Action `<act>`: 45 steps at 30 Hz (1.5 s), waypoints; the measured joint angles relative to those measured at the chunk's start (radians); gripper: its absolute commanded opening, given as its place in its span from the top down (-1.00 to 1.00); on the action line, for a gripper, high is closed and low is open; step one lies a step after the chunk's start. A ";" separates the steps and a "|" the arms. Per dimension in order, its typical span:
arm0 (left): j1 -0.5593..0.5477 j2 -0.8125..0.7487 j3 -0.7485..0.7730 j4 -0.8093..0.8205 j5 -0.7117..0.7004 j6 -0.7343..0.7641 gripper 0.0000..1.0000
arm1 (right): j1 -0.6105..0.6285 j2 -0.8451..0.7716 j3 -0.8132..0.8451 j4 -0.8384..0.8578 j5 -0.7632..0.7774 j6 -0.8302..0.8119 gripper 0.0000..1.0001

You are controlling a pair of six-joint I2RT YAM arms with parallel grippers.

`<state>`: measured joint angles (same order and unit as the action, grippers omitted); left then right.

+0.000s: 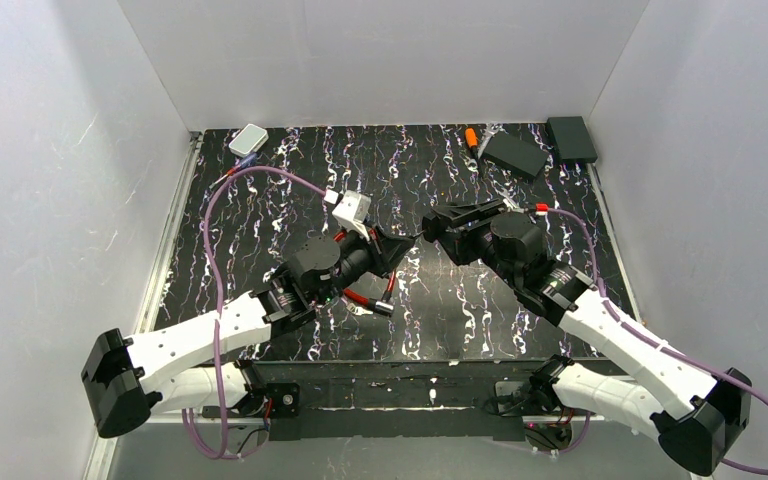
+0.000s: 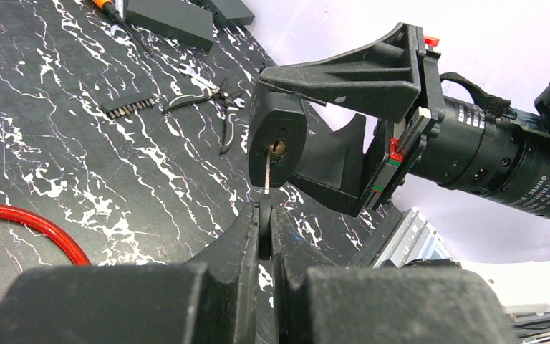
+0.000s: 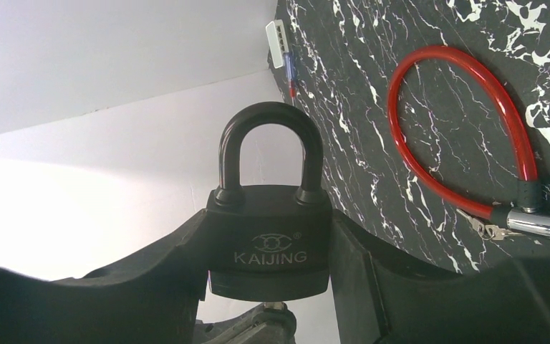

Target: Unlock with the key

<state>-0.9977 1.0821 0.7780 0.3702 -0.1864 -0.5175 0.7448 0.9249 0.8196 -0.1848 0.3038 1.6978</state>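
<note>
A robotics lab cell: plain white walls [image 1: 380,60] box in a black marbled table [image 1: 260,210] carrying two robot arms [image 1: 620,330].

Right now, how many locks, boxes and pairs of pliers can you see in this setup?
Locks: 2 (black padlock, red cable lock)
Boxes: 3 (white box, nearer black box, corner black box)
Pliers: 1 (pliers)
Total: 6

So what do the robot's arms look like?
The left arm and right arm have white shells with black joints. A purple cable runs along each. The left gripper and right gripper are black and wedge-shaped. The right wrist shows small red tabs and white lettering.
</note>
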 measured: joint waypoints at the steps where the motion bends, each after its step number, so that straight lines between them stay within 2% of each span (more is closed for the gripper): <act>1: 0.000 0.000 0.000 -0.002 -0.001 0.000 1.00 | 0.000 0.003 0.000 0.000 0.000 0.001 0.97; 27: 0.000 0.022 0.008 -0.020 -0.013 -0.020 1.00 | 0.002 0.019 0.000 -0.026 0.024 0.008 0.97; 39: 0.000 -0.058 0.000 -0.040 -0.028 -0.037 1.00 | 0.002 0.019 0.000 -0.053 0.083 0.012 0.97; 45: 0.000 -0.038 0.000 -0.037 -0.031 -0.050 1.00 | 0.002 0.025 0.002 -0.052 0.082 0.027 0.97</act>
<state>-0.9977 1.0439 0.7784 0.3336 -0.2169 -0.5674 0.7471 0.9501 0.8215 -0.2367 0.3859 1.7252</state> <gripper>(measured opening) 0.040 0.625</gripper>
